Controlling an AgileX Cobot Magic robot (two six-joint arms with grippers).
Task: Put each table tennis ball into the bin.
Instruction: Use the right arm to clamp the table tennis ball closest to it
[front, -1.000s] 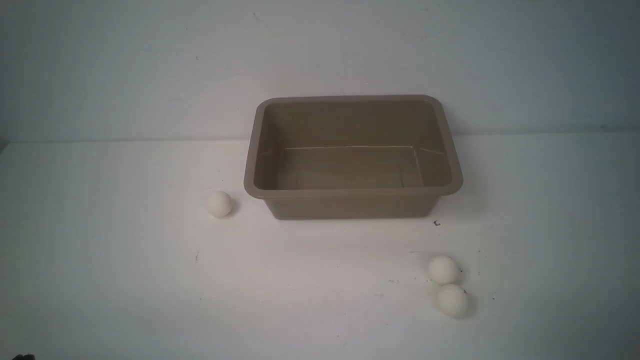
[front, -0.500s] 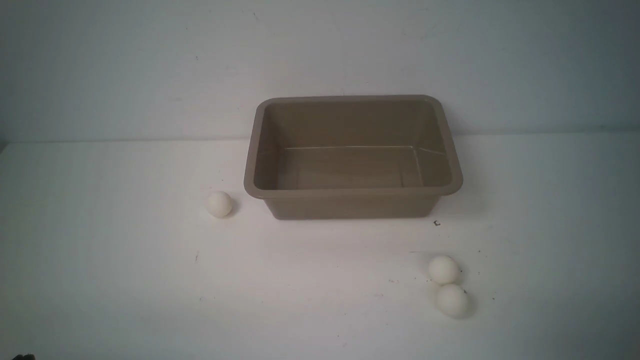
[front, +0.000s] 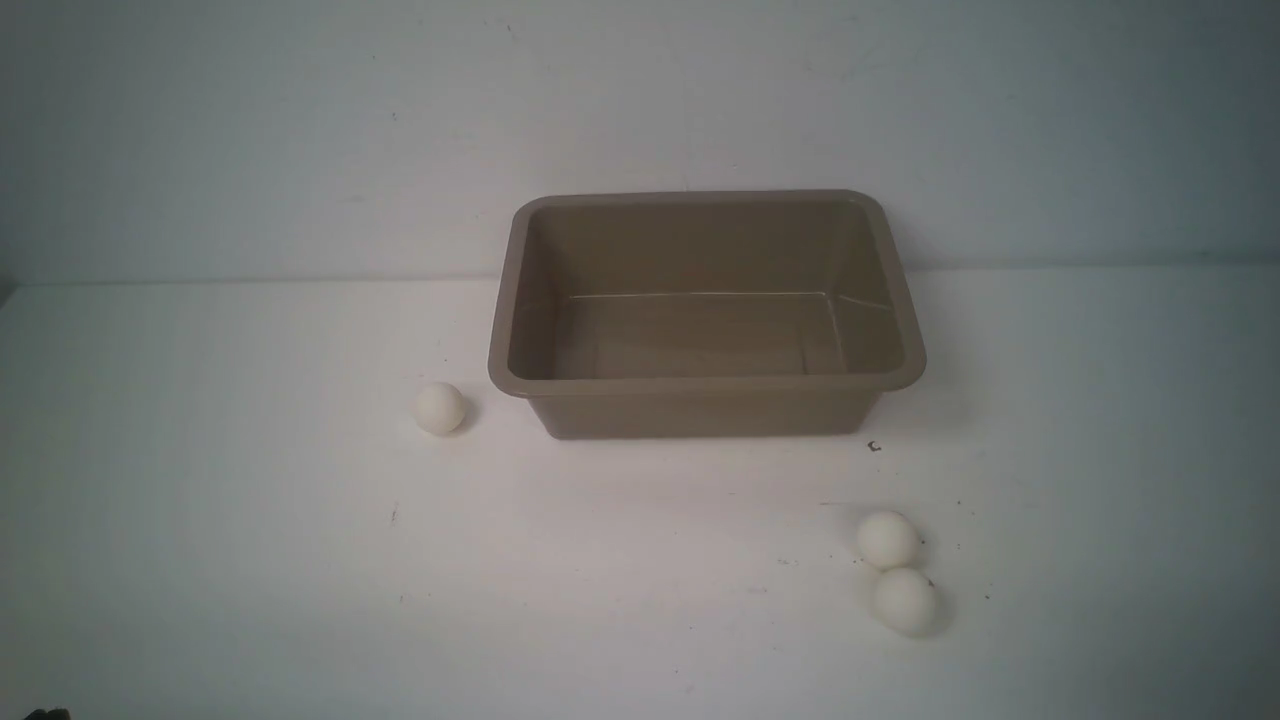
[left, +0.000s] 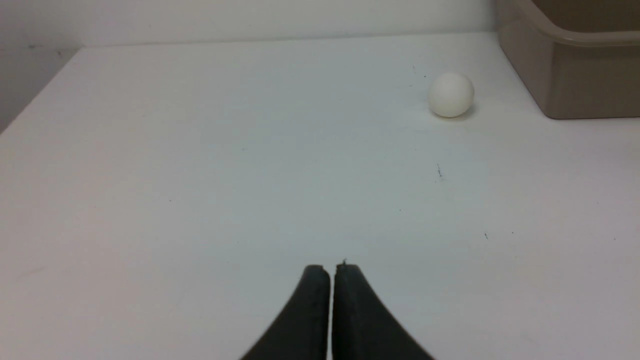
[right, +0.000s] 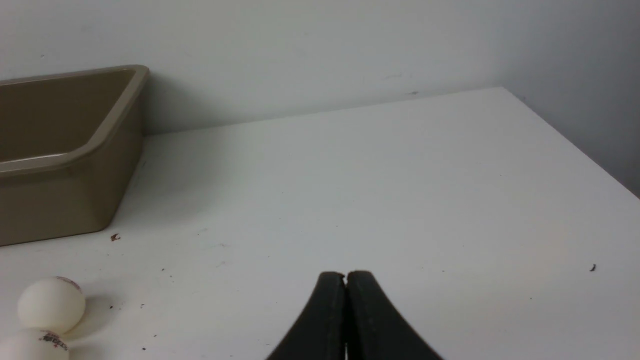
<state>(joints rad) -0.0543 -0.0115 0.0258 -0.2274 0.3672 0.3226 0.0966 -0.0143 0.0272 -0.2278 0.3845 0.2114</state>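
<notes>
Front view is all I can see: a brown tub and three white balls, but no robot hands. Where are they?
Observer: The left gripper shows in its own wrist camera, jaws shut, holding nothing, well short of the lone ball.
Operator: And the other one?
Observer: The right gripper is shut and empty too, aimed at bare table.
Operator: Are the balls plain white?
Observer: Not all. In the right wrist view the nearer ball of the pair carries red printed lettering, and the farther one a reddish mark.
</notes>
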